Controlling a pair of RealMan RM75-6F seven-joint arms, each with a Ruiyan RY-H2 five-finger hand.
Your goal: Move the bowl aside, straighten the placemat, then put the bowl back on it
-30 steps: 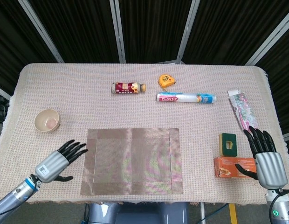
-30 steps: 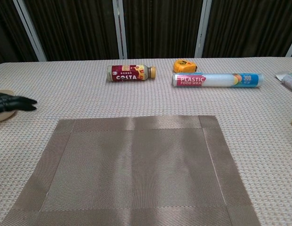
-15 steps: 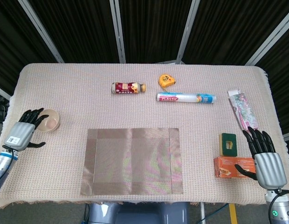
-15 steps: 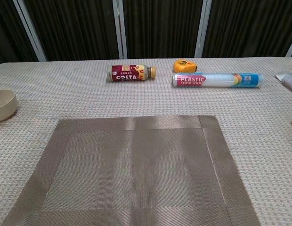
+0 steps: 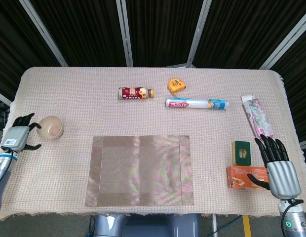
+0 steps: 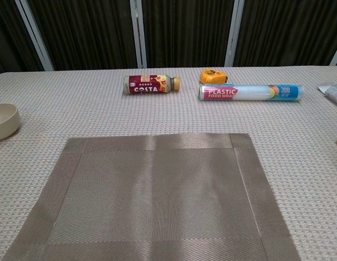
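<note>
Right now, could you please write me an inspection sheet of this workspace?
Surface: table under a beige woven cloth.
Job's things: bowl upright, off the placemat, to its left.
Clutter: Costa bottle, tape measure, plastic wrap roll, pink packet, sponge, orange box.
Hands: left hand beside the bowl, holds nothing; right hand open by the box.
Cables: black ones at both wrists.
Surroundings: dark curtains.

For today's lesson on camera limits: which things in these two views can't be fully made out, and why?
- Left hand: head view only; touching the bowl or not, unclear.
- Bowl: chest view, cut by the left edge.
- Right hand: head view only, outside the chest frame.
- Orange box: print too small; the right hand covers its right end.
- Placemat: chest view, near edge cut off.
</note>
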